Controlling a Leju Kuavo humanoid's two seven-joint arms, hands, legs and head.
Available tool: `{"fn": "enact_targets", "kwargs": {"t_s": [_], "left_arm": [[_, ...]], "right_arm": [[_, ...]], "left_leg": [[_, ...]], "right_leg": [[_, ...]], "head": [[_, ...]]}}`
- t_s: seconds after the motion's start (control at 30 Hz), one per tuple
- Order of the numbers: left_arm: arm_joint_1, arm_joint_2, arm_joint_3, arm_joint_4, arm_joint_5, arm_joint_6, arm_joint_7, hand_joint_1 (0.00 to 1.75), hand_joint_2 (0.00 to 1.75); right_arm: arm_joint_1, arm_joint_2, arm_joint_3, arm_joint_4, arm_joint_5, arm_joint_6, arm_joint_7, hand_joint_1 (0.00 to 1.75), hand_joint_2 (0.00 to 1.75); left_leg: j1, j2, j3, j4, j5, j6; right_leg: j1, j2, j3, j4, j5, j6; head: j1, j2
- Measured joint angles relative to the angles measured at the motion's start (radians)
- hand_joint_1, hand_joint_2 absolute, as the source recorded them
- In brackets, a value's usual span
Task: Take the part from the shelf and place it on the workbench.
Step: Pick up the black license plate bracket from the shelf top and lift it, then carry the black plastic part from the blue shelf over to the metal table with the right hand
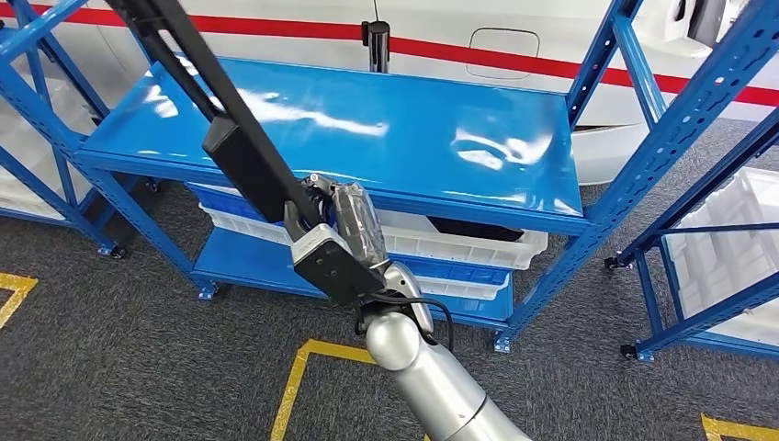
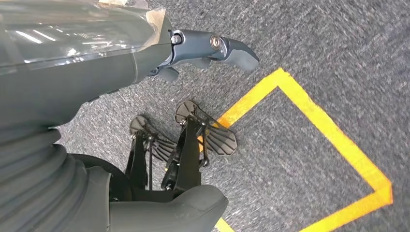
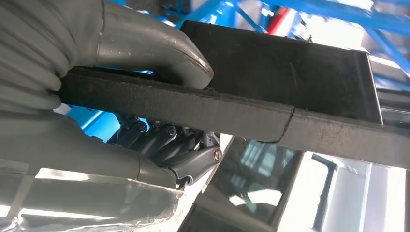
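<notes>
- I see my right robot hand (image 1: 335, 230) gripping the long black part (image 1: 241, 152), thumb (image 3: 159, 48) over it, fingers (image 3: 164, 140) beneath.
- The part slants up across the blue shelf (image 1: 367, 129).
- My left robot hand (image 2: 212, 48) hangs over grey carpet (image 2: 314, 58), holding nothing, fingers apart.

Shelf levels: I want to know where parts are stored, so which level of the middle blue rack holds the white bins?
The lower level of the rack holds the white bins; the top level is bare glossy blue, crossed only by the long black part in the right hand.
</notes>
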Motion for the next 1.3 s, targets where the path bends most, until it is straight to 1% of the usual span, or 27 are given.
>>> {"fn": "enact_targets", "kwargs": {"t_s": [0.03, 0.1, 0.13, 0.17, 0.23, 0.27, 0.3, 0.33, 0.4, 0.43, 0.5, 0.53, 0.6, 0.63, 0.7, 0.77, 0.8, 0.83, 0.87, 0.9, 0.93, 0.97, 1.03, 1.1, 1.17, 1.27, 1.3], "left_arm": [[0.000, 0.000, 0.000, 0.000, -0.005, -0.005, 0.000, 0.00, 1.75], [0.001, 0.002, -0.001, 0.000, -0.015, -0.018, -0.001, 0.00, 1.75], [0.001, 0.003, -0.002, 0.000, -0.023, -0.026, -0.003, 0.00, 1.75], [0.001, 0.004, -0.003, 0.000, -0.032, -0.035, -0.004, 0.00, 1.75], [-0.003, 0.003, -0.010, 0.000, -0.054, -0.054, -0.006, 0.00, 1.75], [-0.008, 0.002, -0.016, 0.000, -0.064, -0.062, -0.007, 0.00, 1.75], [-0.013, 0.001, -0.023, 0.000, -0.073, -0.068, -0.007, 0.00, 1.75], [-0.020, 0.000, -0.029, 0.000, -0.079, -0.072, -0.006, 0.00, 1.75], [-0.034, -0.004, -0.039, 0.000, -0.089, -0.081, -0.006, 0.00, 1.75], [-0.040, -0.008, -0.044, 0.000, -0.095, -0.088, -0.005, 0.00, 1.75], [-0.055, -0.014, -0.059, -0.001, -0.115, -0.108, -0.003, 0.00, 1.75], [-0.063, -0.017, -0.068, -0.001, -0.127, -0.120, -0.002, 0.00, 1.75], [-0.079, -0.025, -0.088, -0.001, -0.148, -0.144, -0.001, 0.00, 1.75], [-0.087, -0.029, -0.098, -0.002, -0.154, -0.155, 0.000, 0.00, 1.75], [-0.103, -0.039, -0.113, -0.002, -0.159, -0.170, 0.000, 0.00, 1.75], [-0.111, -0.045, -0.124, -0.002, -0.159, -0.175, 0.000, 0.00, 1.75], [-0.113, -0.047, -0.128, -0.002, -0.159, -0.176, 0.000, 0.00, 1.75], [-0.114, -0.048, -0.132, -0.002, -0.159, -0.177, 0.000, 0.00, 1.75], [-0.114, -0.050, -0.133, -0.002, -0.159, -0.178, 0.000, 0.00, 1.75], [-0.115, -0.050, -0.135, -0.002, -0.159, -0.179, 0.000, 0.00, 1.75], [-0.116, -0.051, -0.135, -0.003, -0.159, -0.180, 0.000, 0.00, 1.75], [-0.117, -0.053, -0.136, -0.003, -0.159, -0.181, 0.000, 0.00, 1.75], [-0.119, -0.055, -0.137, -0.004, -0.159, -0.187, -0.001, 0.00, 1.75], [-0.120, -0.056, -0.139, -0.004, -0.163, -0.200, -0.002, 0.00, 1.75], [-0.121, -0.057, -0.144, -0.003, -0.167, -0.216, -0.003, 0.00, 1.75], [-0.125, -0.061, -0.153, -0.003, -0.165, -0.246, -0.005, 0.00, 1.75], [-0.128, -0.064, -0.154, -0.003, -0.162, -0.257, -0.006, 0.00, 1.75]], "right_arm": [[0.004, -0.002, -0.010, -0.009, -0.002, 0.000, -0.001, 1.75, 1.75], [0.017, -0.010, -0.031, -0.026, -0.009, -0.001, -0.003, 1.75, 1.75], [0.025, -0.014, -0.043, -0.037, -0.017, 0.000, -0.003, 1.75, 1.75], [0.033, -0.018, -0.056, -0.048, -0.026, 0.001, -0.003, 1.75, 1.75], [0.046, -0.025, -0.087, -0.078, -0.046, 0.006, -0.003, 1.75, 1.75], [0.052, -0.029, -0.104, -0.093, -0.053, 0.011, -0.003, 1.75, 1.75], [0.059, -0.033, -0.121, -0.107, -0.059, 0.015, -0.003, 1.75, 1.75], [0.066, -0.038, -0.137, -0.120, -0.061, 0.018, -0.003, 1.75, 1.75], [0.079, -0.046, -0.162, -0.142, -0.062, 0.021, -0.003, 1.75, 1.75], [0.083, -0.047, -0.171, -0.154, -0.061, 0.021, -0.003, 1.75, 1.75], [0.093, -0.049, -0.190, -0.178, -0.048, 0.020, -0.003, 1.75, 1.75], [0.101, -0.051, -0.199, -0.191, -0.037, 0.018, -0.003, 1.75, 1.75], [0.127, -0.058, -0.219, -0.214, -0.016, 0.014, -0.004, 1.75, 1.75], [0.143, -0.063, -0.228, -0.223, -0.008, 0.013, -0.004, 1.75, 1.75], [0.169, -0.073, -0.246, -0.237, 0.001, 0.013, -0.005, 1.75, 1.75], [0.182, -0.079, -0.258, -0.245, 0.004, 0.014, -0.005, 1.75, 1.75], [0.187, -0.082, -0.263, -0.248, 0.004, 0.014, -0.005, 1.75, 1.75], [0.190, -0.085, -0.266, -0.250, 0.005, 0.014, -0.005, 1.75, 1.75], [0.193, -0.087, -0.270, -0.252, 0.005, 0.014, -0.005, 1.75, 1.75], [0.195, -0.088, -0.272, -0.253, 0.005, 0.014, -0.005, 1.75, 1.75], [0.196, -0.089, -0.274, -0.256, 0.005, 0.015, -0.005, 1.75, 1.75], [0.197, -0.089, -0.275, -0.260, 0.005, 0.015, -0.005, 1.75, 1.75], [0.196, -0.088, -0.276, -0.267, 0.007, 0.016, -0.005, 1.75, 1.75], [0.197, -0.088, -0.278, -0.269, 0.008, 0.017, -0.006, 1.75, 1.75], [0.197, -0.088, -0.281, -0.268, 0.010, 0.019, -0.006, 1.75, 1.75], [0.189, -0.088, -0.287, -0.265, 0.016, 0.028, -0.007, 1.75, 1.75], [0.184, -0.087, -0.288, -0.262, 0.018, 0.032, -0.007, 1.75, 1.75]], "left_leg": [[-0.001, 0.001, -0.004, 0.000, 0.010, -0.005], [0.003, 0.000, -0.011, 0.003, 0.011, -0.014], [0.006, -0.001, -0.019, 0.021, -0.017, -0.019], [0.010, -0.002, -0.029, 0.055, -0.064, -0.025], [0.015, -0.003, -0.053, 0.172, -0.174, -0.036], [0.018, -0.003, -0.061, 0.234, -0.203, -0.041], [0.021, -0.003, -0.061, 0.279, -0.206, -0.045], [0.025, -0.003, -0.048, 0.297, -0.186, -0.048], [0.034, -0.003, 0.026, 0.236, -0.132, -0.054], [0.036, -0.005, 0.078, 0.171, -0.127, -0.056], [0.032, -0.010, 0.150, 0.066, -0.150, -0.050], [0.026, -0.012, 0.162, 0.041, -0.161, -0.045], [0.020, -0.010, 0.155, 0.023, -0.156, -0.028], [0.019, -0.008, 0.146, 0.016, -0.147, -0.015], [0.016, -0.004, 0.118, 0.008, -0.121, 0.014], [0.009, -0.001, 0.085, 0.008, -0.096, 0.026], [0.007, 0.001, 0.069, 0.008, -0.083, 0.027], [0.005, 0.003, 0.053, 0.009, -0.070, 0.027], [0.004, 0.005, 0.037, 0.009, -0.058, 0.026], [0.003, 0.006, 0.022, 0.010, -0.045, 0.024], [0.001, 0.005, 0.009, 0.011, -0.033, 0.020], [-0.001, 0.005, -0.001, 0.012, -0.021, 0.016], [-0.004, 0.005, -0.010, 0.010, 0.002, 0.007], [-0.001, 0.003, -0.017, 0.008, 0.020, -0.001], [0.004, -0.002, -0.031, 0.030, -0.017, -0.011], [0.008, -0.004, -0.061, 0.186, -0.172, -0.026], [0.009, -0.004, -0.067, 0.249, -0.198, -0.029]], "right_leg": [[0.002, 0.002, 0.010, -0.026, -0.005, -0.002], [-0.006, 0.003, -0.005, -0.028, 0.006, -0.013], [-0.010, 0.001, -0.012, -0.028, 0.016, -0.022], [-0.014, -0.001, -0.021, -0.029, 0.027, -0.032], [-0.011, -0.005, -0.041, -0.028, 0.050, -0.043], [-0.009, -0.006, -0.053, -0.027, 0.062, -0.043], [-0.008, -0.007, -0.067, -0.025, 0.074, -0.041], [-0.008, -0.008, -0.085, -0.020, 0.084, -0.038], [-0.009, -0.008, -0.118, -0.005, 0.099, -0.030], [-0.008, -0.008, -0.133, 0.006, 0.103, -0.026], [-0.007, -0.007, -0.153, 0.021, 0.113, -0.011], [-0.008, -0.008, -0.160, 0.024, 0.121, -0.002], [-0.010, -0.010, -0.171, 0.029, 0.128, 0.014], [-0.010, -0.008, -0.182, 0.043, 0.112, 0.015], [-0.010, -0.003, -0.216, 0.121, 0.034, 0.004], [-0.010, 0.000, -0.245, 0.244, -0.040, -0.004], [-0.010, 0.001, -0.249, 0.293, -0.049, 0.001], [-0.010, 0.001, -0.241, 0.317, -0.037, 0.010], [-0.010, 0.002, -0.216, 0.307, -0.010, 0.020], [-0.010, 0.002, -0.175, 0.264, 0.015, 0.026], [-0.009, 0.002, -0.117, 0.192, 0.024, 0.027], [-0.006, 0.003, -0.056, 0.105, 0.017, 0.022], [-0.002, 0.005, 0.011, -0.008, -0.008, 0.010], [-0.007, 0.006, 0.001, -0.022, -0.002, 0.002], [-0.015, 0.003, -0.013, -0.020, 0.020, -0.011], [-0.012, 0.000, -0.054, -0.017, 0.060, -0.029], [-0.011, -0.001, -0.072, -0.015, 0.073, -0.031]], "head": [[0.000, 0.000], [-0.002, 0.000], [-0.004, 0.000], [-0.006, 0.000], [-0.010, 0.000], [-0.010, 0.000], [-0.010, 0.000], [-0.010, 0.000], [-0.010, 0.000], [-0.011, 0.000], [-0.009, 0.000], [-0.008, 0.000], [-0.007, 0.000], [-0.005, 0.000], [0.002, 0.000], [0.006, 0.000], [0.007, 0.000], [0.008, 0.000], [0.008, 0.000], [0.008, 0.000], [0.008, 0.000], [0.008, 0.000], [0.008, 0.000], [0.008, 0.000], [0.005, 0.000], [0.001, 0.000], [0.000, 0.000]]}}
